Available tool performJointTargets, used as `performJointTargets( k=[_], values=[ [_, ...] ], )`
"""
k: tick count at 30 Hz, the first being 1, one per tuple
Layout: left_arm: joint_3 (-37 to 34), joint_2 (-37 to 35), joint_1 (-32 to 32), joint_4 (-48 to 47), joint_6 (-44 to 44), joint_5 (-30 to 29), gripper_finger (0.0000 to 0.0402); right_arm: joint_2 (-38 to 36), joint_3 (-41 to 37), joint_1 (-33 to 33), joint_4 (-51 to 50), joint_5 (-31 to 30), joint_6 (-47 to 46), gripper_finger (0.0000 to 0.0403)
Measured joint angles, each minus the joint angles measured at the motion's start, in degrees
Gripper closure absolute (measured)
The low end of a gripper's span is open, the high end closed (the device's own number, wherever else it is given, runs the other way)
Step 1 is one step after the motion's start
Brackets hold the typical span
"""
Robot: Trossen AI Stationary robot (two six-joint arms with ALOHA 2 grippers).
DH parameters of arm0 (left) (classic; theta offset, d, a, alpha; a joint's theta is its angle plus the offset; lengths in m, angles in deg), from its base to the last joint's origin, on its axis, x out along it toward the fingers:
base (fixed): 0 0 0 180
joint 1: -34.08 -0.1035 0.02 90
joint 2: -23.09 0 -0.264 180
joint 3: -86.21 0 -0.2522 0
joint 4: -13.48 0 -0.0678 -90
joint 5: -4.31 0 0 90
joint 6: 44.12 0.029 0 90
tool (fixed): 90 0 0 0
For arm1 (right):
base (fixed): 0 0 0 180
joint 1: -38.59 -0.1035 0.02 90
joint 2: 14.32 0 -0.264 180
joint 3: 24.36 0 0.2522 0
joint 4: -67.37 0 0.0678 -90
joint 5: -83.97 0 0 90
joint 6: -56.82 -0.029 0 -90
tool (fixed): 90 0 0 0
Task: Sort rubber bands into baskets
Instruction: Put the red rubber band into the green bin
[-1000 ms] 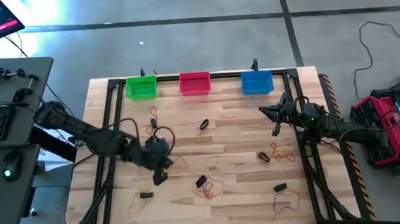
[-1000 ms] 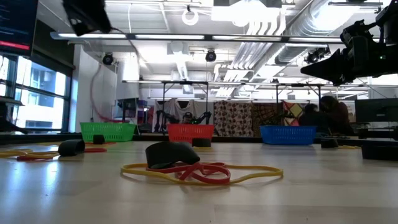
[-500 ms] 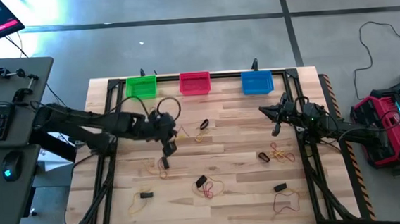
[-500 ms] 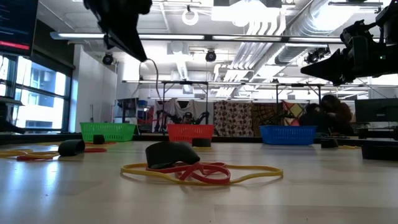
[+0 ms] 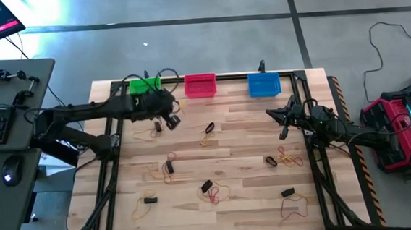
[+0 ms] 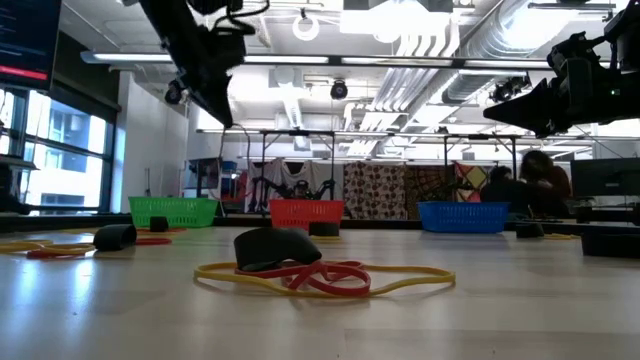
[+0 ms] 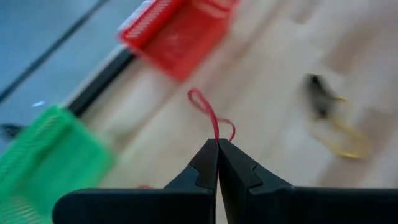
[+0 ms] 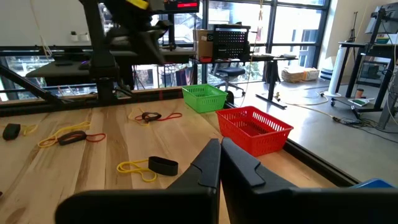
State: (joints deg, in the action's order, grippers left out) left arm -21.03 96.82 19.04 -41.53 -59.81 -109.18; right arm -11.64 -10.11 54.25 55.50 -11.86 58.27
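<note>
Left gripper [image 5: 171, 122]: raised above the table [image 5: 244, 145], just in front of the green basket [image 5: 145, 89] and near the red-pink basket [image 5: 200, 85]; fingers [image 7: 208, 165] pressed together, tip to tip, with a thin red rubber band [image 7: 211, 115] showing at the fingertips in the left wrist view; it is pinched between them.

Right gripper [image 5: 282, 133]: held aloft at the right side of the table, in front of the blue basket [image 5: 263, 85]; fingers clenched tight, grasping nothing.

Baskets: three in a row along the far edge, green leftmost, red-pink in the middle, blue rightmost.

Rubber bands, loose on the table: black-and-yellow pair [image 5: 208, 133] mid-table; tan loop [image 5: 146, 136] below the green basket; black with red and yellow tangle [image 5: 168, 166] left of centre; black plus red and yellow cluster [image 5: 212, 191] towards the near edge; black piece with tan loop [image 5: 145, 203] near left; black with yellow-red knot [image 5: 282, 157] right of centre; black piece [image 5: 288, 193] and red-tan loop [image 5: 294, 210] near right.
</note>
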Motion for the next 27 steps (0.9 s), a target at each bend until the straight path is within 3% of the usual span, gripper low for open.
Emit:
performJointTargets(
  k=[10, 21, 27],
  values=[
    [0.00, -0.04, -12.32, -0.94, 4.45, -9.29, 0.0401, 0.00, 0.00, -0.02, 0.01, 0.00, 0.00, 0.0402],
    [0.00, -0.04, -23.85, 5.42, 10.59, -9.11, 0.0401, 0.00, 0.02, -0.02, 0.00, -0.02, 0.00, 0.0402],
    [-0.78, -0.09, -29.37, 6.57, 11.94, -4.75, 0.0401, 0.00, 0.01, -0.02, 0.02, 0.00, 0.02, 0.0402]
  ],
)
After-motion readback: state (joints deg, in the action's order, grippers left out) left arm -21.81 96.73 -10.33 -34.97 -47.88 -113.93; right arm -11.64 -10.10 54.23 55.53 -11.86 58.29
